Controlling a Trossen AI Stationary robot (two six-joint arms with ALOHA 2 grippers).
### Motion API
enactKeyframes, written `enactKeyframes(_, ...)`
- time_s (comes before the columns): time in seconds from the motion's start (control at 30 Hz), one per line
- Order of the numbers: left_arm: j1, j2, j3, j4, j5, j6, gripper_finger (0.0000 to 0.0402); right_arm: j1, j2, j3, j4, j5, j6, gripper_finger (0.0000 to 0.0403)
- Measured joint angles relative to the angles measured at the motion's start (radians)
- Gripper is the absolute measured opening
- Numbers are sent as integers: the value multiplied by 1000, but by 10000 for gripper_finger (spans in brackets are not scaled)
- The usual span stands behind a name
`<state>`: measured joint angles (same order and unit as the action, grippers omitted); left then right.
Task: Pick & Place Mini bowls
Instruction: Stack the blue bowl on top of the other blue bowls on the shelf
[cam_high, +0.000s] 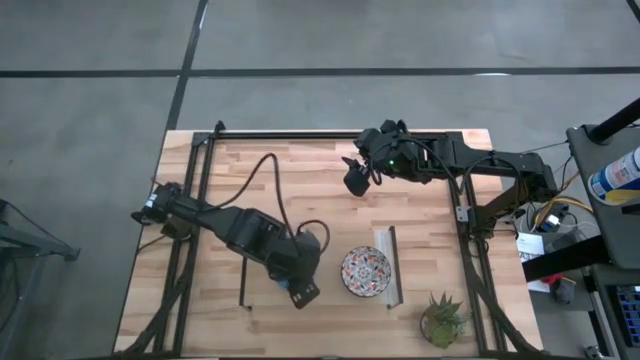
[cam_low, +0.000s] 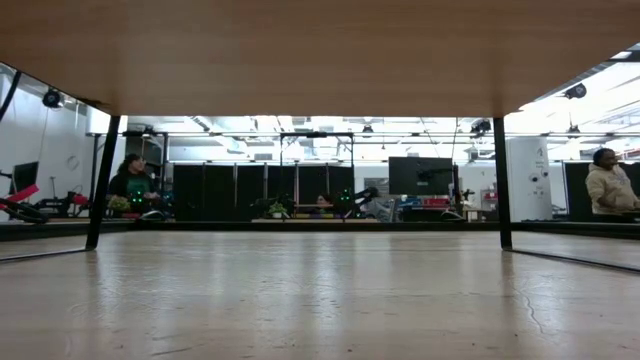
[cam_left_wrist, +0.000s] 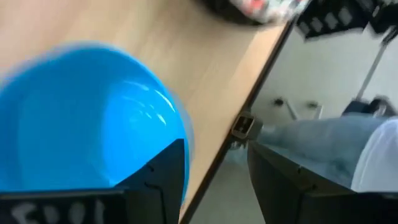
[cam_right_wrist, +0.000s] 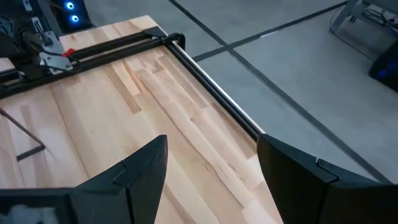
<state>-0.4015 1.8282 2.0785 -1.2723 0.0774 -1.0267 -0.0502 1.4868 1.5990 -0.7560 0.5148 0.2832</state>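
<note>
Blue mini bowl (cam_left_wrist: 87, 118) beside left gripper's (cam_left_wrist: 214, 177) parted jaws.

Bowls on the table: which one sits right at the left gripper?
The plain blue bowl, at the left gripper. The floral-patterned bowl lies apart, nearer the plant.

Overhead, perhaps under-table, two wrist close-ups

Bowl (cam_high: 366, 271) right of left gripper (cam_high: 300, 290) (plant (cam_high: 443, 320) farther right).
</note>
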Motion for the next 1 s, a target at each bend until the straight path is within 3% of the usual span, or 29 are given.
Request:
enactKeyframes(0.23,-1,-3,44,-28,-87,-1,152,0,0,0,-12,0,3,242)
enactKeyframes(0.63,1,22,-52,-56,-45,-6,133,0,0,0,-26,0,2,242)
enactKeyframes(1.0,7,5,-17,-42,-14,-18,133,0,1,0,-27,0,2,242)
